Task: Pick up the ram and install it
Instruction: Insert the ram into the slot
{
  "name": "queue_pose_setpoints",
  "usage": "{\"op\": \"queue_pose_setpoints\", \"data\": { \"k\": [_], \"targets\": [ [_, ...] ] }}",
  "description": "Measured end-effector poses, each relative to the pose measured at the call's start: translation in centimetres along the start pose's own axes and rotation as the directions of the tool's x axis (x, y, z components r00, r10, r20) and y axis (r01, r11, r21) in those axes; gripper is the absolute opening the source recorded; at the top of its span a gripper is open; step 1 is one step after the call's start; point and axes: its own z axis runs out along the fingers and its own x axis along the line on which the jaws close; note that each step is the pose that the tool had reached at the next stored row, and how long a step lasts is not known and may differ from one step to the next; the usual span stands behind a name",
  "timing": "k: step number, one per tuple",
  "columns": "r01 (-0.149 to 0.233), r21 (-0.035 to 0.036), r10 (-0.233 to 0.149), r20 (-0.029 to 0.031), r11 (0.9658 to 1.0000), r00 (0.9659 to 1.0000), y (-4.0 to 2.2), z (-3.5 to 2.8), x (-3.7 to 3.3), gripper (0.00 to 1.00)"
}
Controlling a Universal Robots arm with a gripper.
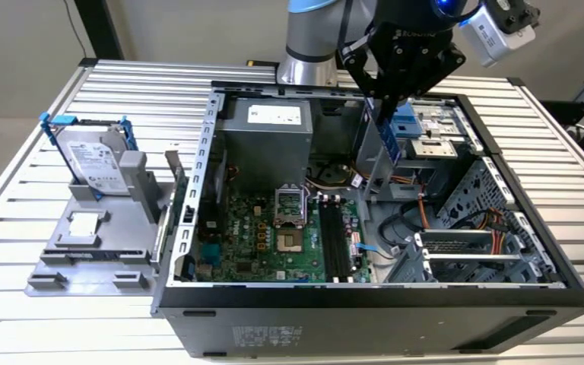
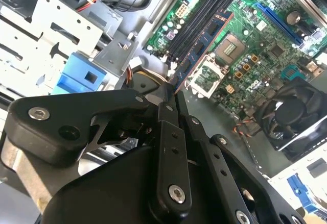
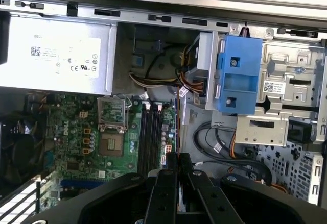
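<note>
One open computer case [image 1: 373, 300] sits on a slatted metal surface [image 1: 28, 334]. Beside it, on the exterior view's left, one grey fixture [image 1: 79, 262] carries one hard drive [image 1: 94, 160] standing on edge in a blue bracket.

Inside the case, nearest the exterior camera, lies one green motherboard [image 1: 261, 243] with a bank of long black slots [image 1: 334, 236] side by side; their number is not clear. Behind the motherboard stands one grey power supply [image 1: 267, 133].

There is one ram [image 1: 389, 141], a thin narrow stick. It hangs upright above the far part of the case interior, apart from the slots and seated in none of them. In the first wrist view it shows edge-on, in the second with its flat face, reaching from the fingertips towards the motherboard [image 2: 204, 45] [image 3: 177, 127].

One end effector [image 1: 382, 97] has its two black fingers pressed together on the ram's upper edge, pinching it; the second wrist view [image 2: 174, 95] and the first wrist view [image 3: 177, 156] both show the fingers meeting around the stick.

Farthest back, one arm [image 1: 312, 38] rises behind the case; its wrist leans over the case's far wall, with the end effector pointing straight down.
</note>
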Motion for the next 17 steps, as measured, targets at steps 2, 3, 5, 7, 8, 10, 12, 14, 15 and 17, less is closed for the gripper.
{"op": "queue_pose_setpoints", "data": {
  "k": [2, 3, 5, 7, 8, 10, 12, 14, 15, 17],
  "targets": [
    [0.0, 0.0001, 0.0, 0.0, 1.0, 1.0, 0.0, 0.0, 0.0, 0.0],
    [0.0, 0.0001, 0.0, 0.0, 1.0, 1.0, 0.0, 0.0, 0.0, 0.0],
    [0.0, 0.0, 0.0, 0.0, 1.0, 1.0, 0.0, 0.01, 0.0, 0.0],
    [0.0, 0.0, 0.0, 0.0, 1.0, 1.0, 0.0, 0.01, 0.0, 0.0],
    [0.0, -0.0001, 0.0, 0.0, 1.0, 1.0, 0.0, 0.01, 0.0, 0.0],
    [0.0, -0.0001, 0.0, 0.0001, 1.0, 1.0, 0.0, 0.01, 0.0, 0.0],
    [0.0, -0.0001, 0.0, -0.0002, 1.0, 1.0, 0.0, 0.05, -0.01, 0.0],
    [-0.001, 0.0007, 0.001, -0.0013, 1.0, 1.0, -0.01, 0.19, -0.03, 0.0],
    [-0.003, 0.0013, 0.003, -0.0019, 1.0, 1.0, -0.01, 0.29, -0.04, 0.0],
    [-0.012, 0.0022, 0.012, -0.0025, 0.9999, 0.9999, -0.02, 0.53, -0.04, 0.0]
  ]
}}
